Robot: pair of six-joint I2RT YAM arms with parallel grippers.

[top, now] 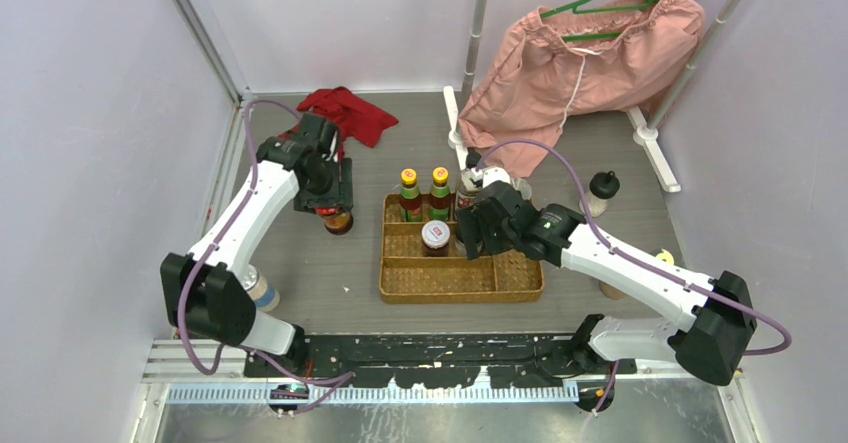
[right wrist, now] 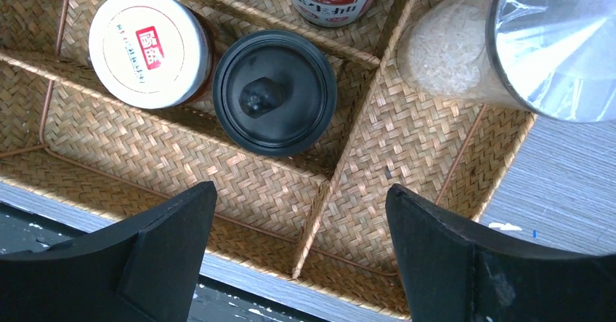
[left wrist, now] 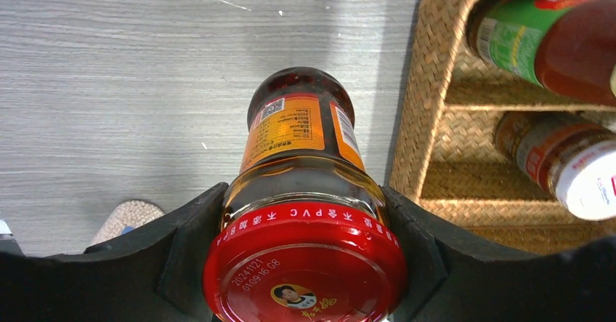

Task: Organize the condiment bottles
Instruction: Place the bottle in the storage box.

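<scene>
Grey wood-grain surface (top: 300, 293) fills the middle of the top view, with the wicker tray (top: 460, 291) at its centre. Just left of the tray, at middle-left of that frame, my left end effector (top: 333, 203) is clamped around the red-lidded jar (left wrist: 294, 129) right under its lid. The jar stands upright, long axis vertical, and the tray's wall lies just to its right in the wrist view. I judge its way in is rightward, and my left arm is the one placed for it. My right end effector (right wrist: 301, 198) hangs spread wide and empty over the tray, near the black-lidded shaker (right wrist: 274, 93).
</scene>
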